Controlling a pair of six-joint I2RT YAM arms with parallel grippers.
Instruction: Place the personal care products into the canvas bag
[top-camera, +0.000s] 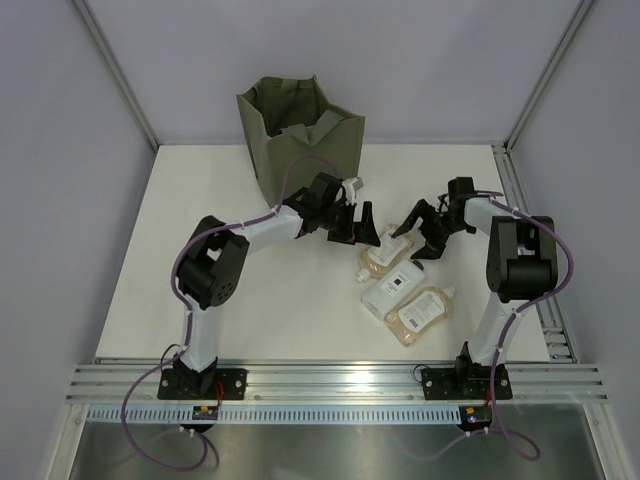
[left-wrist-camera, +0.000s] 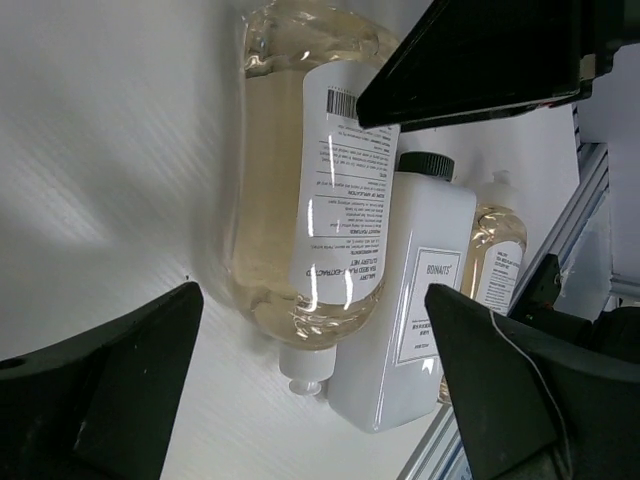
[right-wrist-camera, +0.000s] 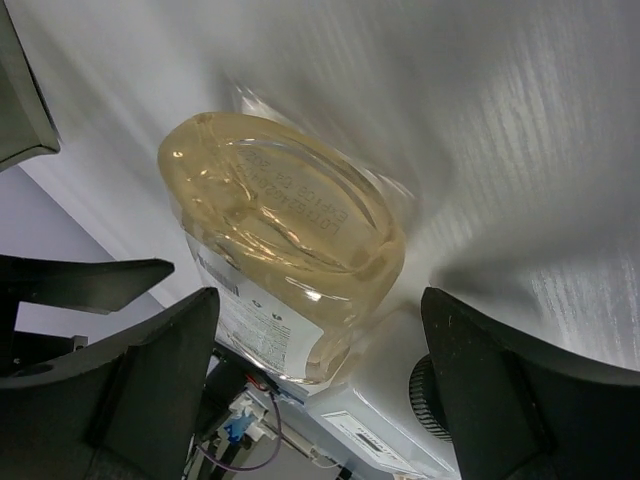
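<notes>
Table (top-camera: 250, 300) bears two amber bottles (top-camera: 384, 256) (top-camera: 421, 315), one white bottle (top-camera: 390, 292), one canvas bag (top-camera: 300, 135); left pincer (top-camera: 358, 232), right pincer (top-camera: 418, 238) apart.

Robotics laboratory test cell indicated. A white bench (top-camera: 290, 320) is enclosed by plain pale panels (top-camera: 60, 150) held in aluminium profile struts (top-camera: 115, 75). A left arm (top-camera: 215, 270) and a right arm (top-camera: 520, 260) are bolted to a slotted aluminium rail (top-camera: 330, 380) at the near edge, with purple cables (top-camera: 178, 262) routed along them.
</notes>
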